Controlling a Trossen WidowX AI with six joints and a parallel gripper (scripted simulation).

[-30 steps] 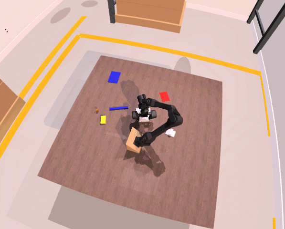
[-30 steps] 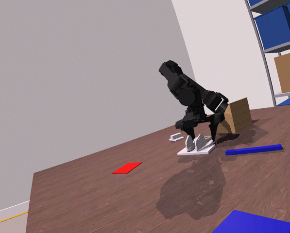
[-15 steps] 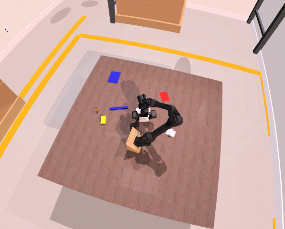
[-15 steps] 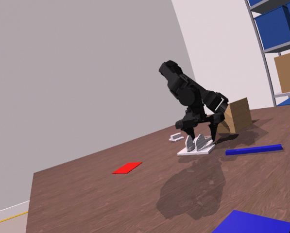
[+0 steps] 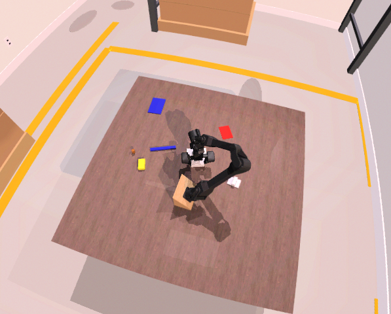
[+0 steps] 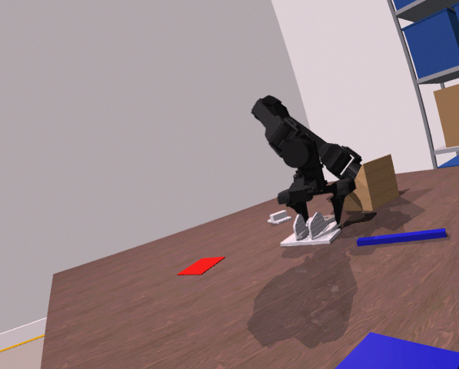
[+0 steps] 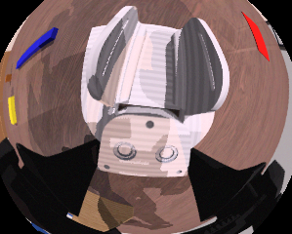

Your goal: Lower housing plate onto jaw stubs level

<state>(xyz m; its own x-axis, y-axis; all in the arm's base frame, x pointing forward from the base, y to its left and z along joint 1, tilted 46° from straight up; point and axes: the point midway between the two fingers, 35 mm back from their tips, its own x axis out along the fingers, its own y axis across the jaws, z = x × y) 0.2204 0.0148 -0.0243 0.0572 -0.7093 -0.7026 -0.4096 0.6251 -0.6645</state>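
Note:
The white housing plate (image 7: 146, 141) (image 5: 198, 163), with two ringed holes, lies between my gripper's fingers. My gripper (image 5: 198, 157) (image 6: 323, 223) (image 7: 145, 147) is shut on its two sides, low over the white base (image 6: 288, 241) (image 7: 91, 109). The left jaw (image 7: 117, 56) and right jaw (image 7: 199, 68) stand upright and apart on the base, beyond the plate in the wrist view. The plate's far edge is beside the jaws' near ends. The stubs and pins are hidden under it. I cannot tell whether it is fully seated and level.
A wooden block (image 5: 181, 192) (image 6: 384, 186) stands close behind the gripper. A small white part (image 5: 234, 182) (image 6: 279, 217) lies nearby. A blue bar (image 5: 162, 148) (image 6: 402, 237), yellow block (image 5: 141, 164), red sheet (image 5: 225, 132) (image 6: 201, 266) and blue sheet (image 5: 156, 105) lie around.

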